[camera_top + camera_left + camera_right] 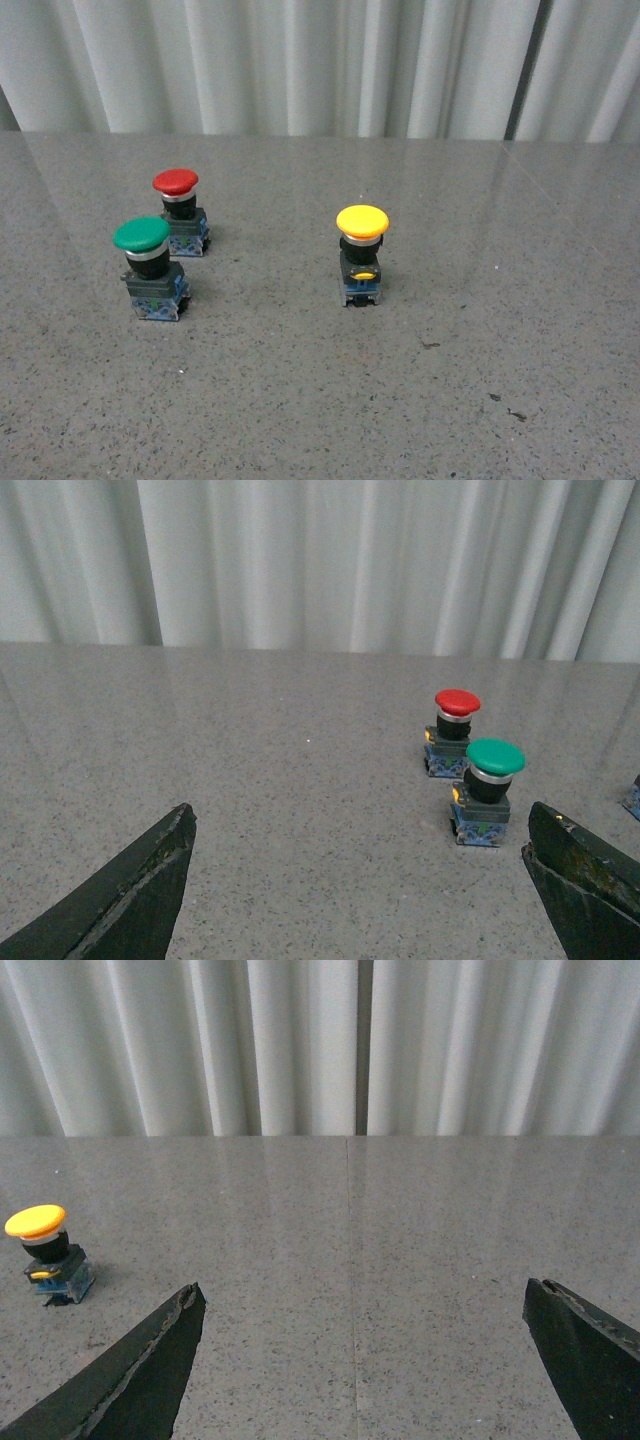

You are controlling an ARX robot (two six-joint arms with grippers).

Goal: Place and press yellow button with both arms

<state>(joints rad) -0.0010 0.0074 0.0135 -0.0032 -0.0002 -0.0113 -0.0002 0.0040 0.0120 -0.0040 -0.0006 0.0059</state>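
Note:
The yellow button (pixel 361 252) stands upright near the middle of the grey table, with a wide yellow cap, black body and blue base. It also shows in the right wrist view as the yellow button (pixel 45 1252), well off to one side of my right gripper (pixel 365 1305). That gripper is open over bare table. My left gripper (pixel 362 830) is open too, with nothing between its black fingers (pixel 150 880). Neither arm appears in the front view.
A green-capped button (pixel 150 265) and a red-capped button (pixel 180 210) stand close together at the left of the table; the green-capped button (pixel 487 790) sits just beyond one left finger. A white curtain (pixel 320 60) hangs behind the table's far edge.

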